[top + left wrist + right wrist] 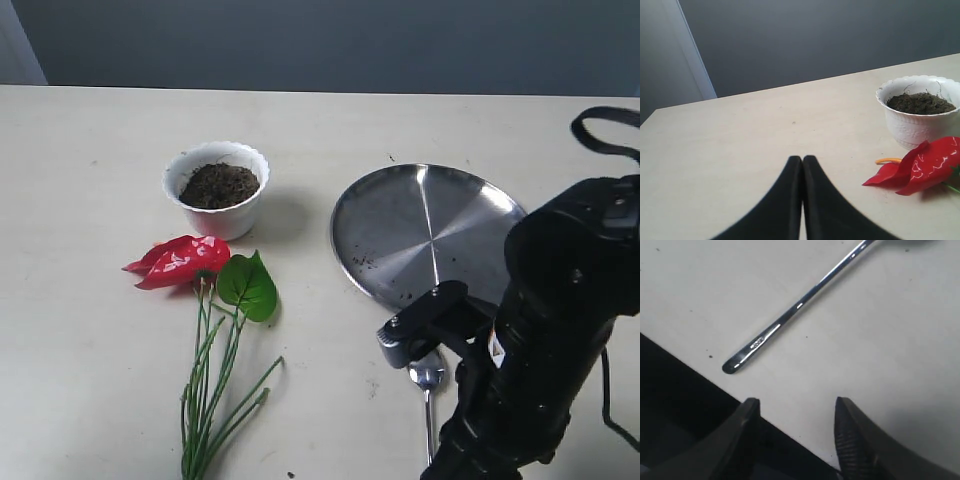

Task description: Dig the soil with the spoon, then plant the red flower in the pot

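The white scalloped pot (217, 210) stands at the left, filled with dark soil (219, 185). In front of it lies the red flower (180, 261), its green leaf (248, 286) and thin stems (210, 400) pointing toward the front edge. The silver spoon (428, 378) lies on the table just in front of the steel plate, partly hidden by my right arm (545, 330). My right gripper (796, 407) is open and empty above the table's front edge, a short way from the end of the spoon's handle (790, 320). My left gripper (802, 161) is shut and empty, well above the table, with the pot (920, 125) and flower (925, 167) off to one side.
A round steel plate (425, 235) with a few soil crumbs sits right of the pot. The table's front edge (690, 365) runs close under my right gripper, with a dark drop beyond it. The left arm does not show in the exterior view.
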`<action>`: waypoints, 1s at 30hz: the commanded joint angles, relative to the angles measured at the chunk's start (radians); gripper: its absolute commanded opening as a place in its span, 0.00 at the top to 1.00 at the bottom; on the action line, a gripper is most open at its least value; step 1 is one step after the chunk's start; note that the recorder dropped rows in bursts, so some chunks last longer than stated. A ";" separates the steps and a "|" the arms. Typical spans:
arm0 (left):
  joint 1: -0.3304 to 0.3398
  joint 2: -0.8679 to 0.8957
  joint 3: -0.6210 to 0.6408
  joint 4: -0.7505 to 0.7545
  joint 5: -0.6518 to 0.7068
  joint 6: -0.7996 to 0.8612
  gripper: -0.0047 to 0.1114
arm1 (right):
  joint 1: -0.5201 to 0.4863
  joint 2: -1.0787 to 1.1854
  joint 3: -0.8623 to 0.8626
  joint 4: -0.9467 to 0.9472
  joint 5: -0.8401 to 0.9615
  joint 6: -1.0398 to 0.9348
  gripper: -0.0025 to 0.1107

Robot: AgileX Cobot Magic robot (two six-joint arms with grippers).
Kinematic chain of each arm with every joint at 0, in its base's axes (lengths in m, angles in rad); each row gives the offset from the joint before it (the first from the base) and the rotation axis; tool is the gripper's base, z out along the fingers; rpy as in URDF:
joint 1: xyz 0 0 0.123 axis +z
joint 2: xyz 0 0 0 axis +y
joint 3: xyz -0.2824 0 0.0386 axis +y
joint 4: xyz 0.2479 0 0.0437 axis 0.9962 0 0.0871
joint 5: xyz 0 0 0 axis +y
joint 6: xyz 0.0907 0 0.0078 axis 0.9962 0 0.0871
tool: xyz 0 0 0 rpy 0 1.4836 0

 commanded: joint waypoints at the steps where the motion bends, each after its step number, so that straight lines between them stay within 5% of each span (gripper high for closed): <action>1: -0.002 -0.004 0.002 -0.001 -0.007 -0.003 0.96 | 0.002 0.067 0.006 -0.006 -0.015 -0.011 0.57; 20: -0.002 -0.004 0.002 -0.001 -0.007 -0.003 0.96 | 0.002 0.178 -0.018 0.077 -0.014 0.005 0.57; 25: -0.002 -0.004 0.002 -0.001 -0.007 -0.003 0.96 | 0.003 0.178 -0.024 0.252 -0.142 0.079 0.57; 30: -0.002 -0.004 0.002 -0.001 -0.008 -0.003 0.96 | 0.003 0.178 -0.024 0.183 -0.179 0.174 0.57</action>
